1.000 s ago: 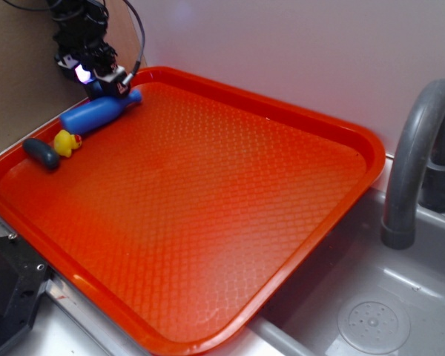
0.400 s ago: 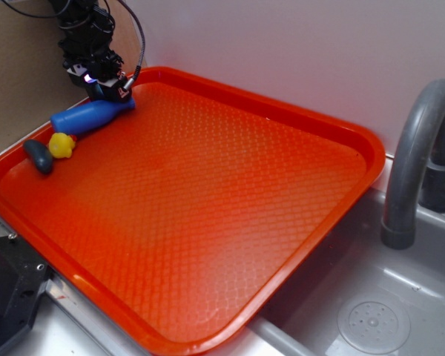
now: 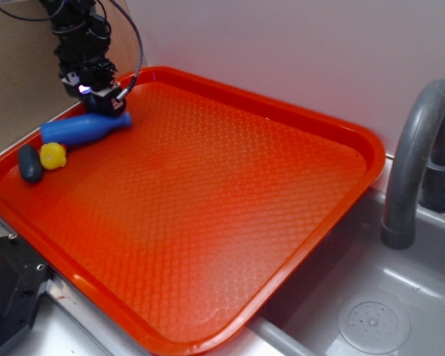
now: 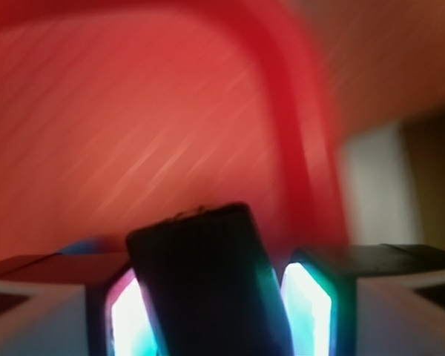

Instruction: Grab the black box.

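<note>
At the far left of the exterior view lay a dark grey capsule [image 3: 30, 163], a yellow duck [image 3: 53, 155] just beside it, then the blue bottle [image 3: 83, 127], all on the orange tray [image 3: 230, 200]. In the upper left, the gripper [image 3: 98, 98] hung just above the bottle's neck. The wrist view showed the jaws clenched on the black box [image 4: 208, 285], which stood between the glowing pads [image 4: 308, 308].

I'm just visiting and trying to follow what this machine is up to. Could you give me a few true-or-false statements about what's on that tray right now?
1. The black box sits between the robot's fingers. True.
2. The blue bottle stands upright. False: it lies on its side.
3. The yellow duck rests beside the dark grey capsule. True.
4. The orange tray lies inside the sink. False: it sits beside it.
5. The faucet is over the tray. False: it is off to the side, by the sink.
</note>
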`<action>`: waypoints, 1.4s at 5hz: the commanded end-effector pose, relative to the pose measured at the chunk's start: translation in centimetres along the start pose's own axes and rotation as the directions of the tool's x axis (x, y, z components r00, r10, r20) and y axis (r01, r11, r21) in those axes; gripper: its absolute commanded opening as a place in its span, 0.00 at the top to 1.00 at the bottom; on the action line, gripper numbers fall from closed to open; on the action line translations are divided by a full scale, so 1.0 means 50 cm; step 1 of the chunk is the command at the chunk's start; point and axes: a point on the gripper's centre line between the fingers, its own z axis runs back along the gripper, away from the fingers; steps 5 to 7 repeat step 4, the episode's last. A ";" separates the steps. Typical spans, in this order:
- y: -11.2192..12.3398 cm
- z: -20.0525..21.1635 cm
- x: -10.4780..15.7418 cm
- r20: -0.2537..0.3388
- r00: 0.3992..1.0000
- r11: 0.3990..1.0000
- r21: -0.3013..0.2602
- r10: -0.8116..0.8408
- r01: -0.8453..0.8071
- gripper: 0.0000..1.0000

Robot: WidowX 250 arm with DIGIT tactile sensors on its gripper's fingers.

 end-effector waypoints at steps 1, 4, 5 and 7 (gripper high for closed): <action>-0.156 0.266 -0.048 0.100 0.985 0.987 -0.056 -0.144 0.150 1.00; -0.235 0.330 -0.104 0.095 0.978 0.981 -0.043 -0.185 0.190 1.00; -0.235 0.330 -0.104 0.095 0.978 0.981 -0.043 -0.185 0.190 1.00; -0.235 0.330 -0.104 0.095 0.978 0.981 -0.043 -0.185 0.190 1.00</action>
